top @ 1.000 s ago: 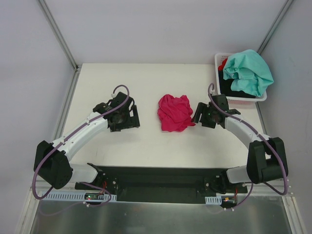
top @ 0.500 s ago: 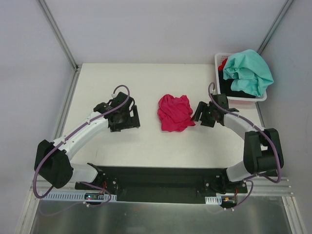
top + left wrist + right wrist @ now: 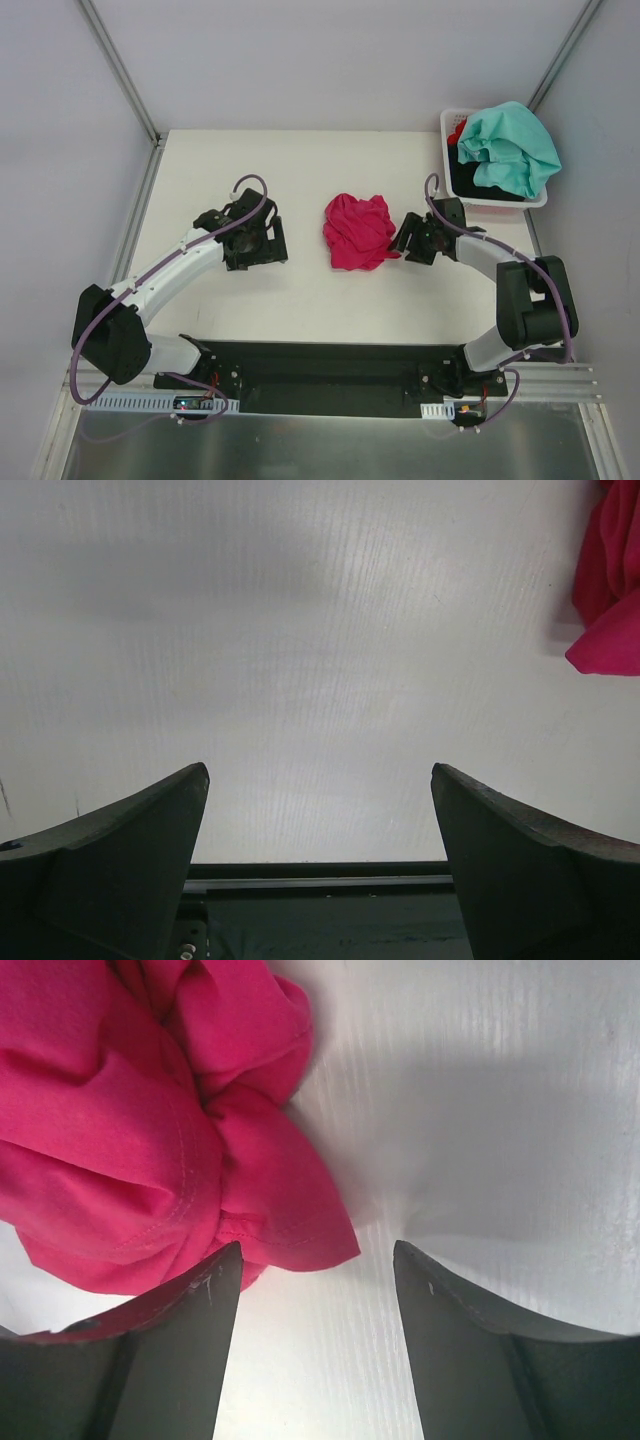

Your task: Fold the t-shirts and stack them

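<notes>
R claw [image 3: 318, 1250] nudged closer; pink t-shirt [image 3: 130, 1140] hem sits betw. its tips.

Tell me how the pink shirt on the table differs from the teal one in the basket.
The pink shirt lies bunched in a heap on the table; the teal shirt drapes over the white basket, atop darker clothes. The pink shirt lies alone; the teal shirt shares its basket. Both are crumpled, unfolded.

No text, brand, number or sign showing legibly in any view, nothing readable appearing on the magenta t-shirt [image 3: 358, 232]
</notes>
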Tool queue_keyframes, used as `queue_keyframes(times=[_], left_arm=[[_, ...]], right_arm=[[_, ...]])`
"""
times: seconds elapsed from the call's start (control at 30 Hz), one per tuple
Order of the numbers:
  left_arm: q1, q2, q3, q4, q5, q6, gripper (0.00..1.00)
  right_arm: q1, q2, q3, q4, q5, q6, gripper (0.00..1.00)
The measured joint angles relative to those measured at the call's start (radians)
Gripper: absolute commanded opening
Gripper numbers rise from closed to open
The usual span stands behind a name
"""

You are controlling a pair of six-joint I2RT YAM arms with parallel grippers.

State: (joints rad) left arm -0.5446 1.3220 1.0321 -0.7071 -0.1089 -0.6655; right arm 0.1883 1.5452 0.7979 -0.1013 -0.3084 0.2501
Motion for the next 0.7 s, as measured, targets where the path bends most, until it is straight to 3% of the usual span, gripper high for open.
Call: queue_keyframes(times=[0.33,0.7], left_arm=[[0.000,0.001,0.007,0.000,0.000,0.000,0.94],[-0.006,0.002,0.008,0.000,0.000,0.000,0.94]], right_arm=[[-0.002,-0.009,-0.054,0.019,-0.015,0.013,0.49],[-0.006,-0.008,-0.051,0.022,-0.015,0.000,0.48]])
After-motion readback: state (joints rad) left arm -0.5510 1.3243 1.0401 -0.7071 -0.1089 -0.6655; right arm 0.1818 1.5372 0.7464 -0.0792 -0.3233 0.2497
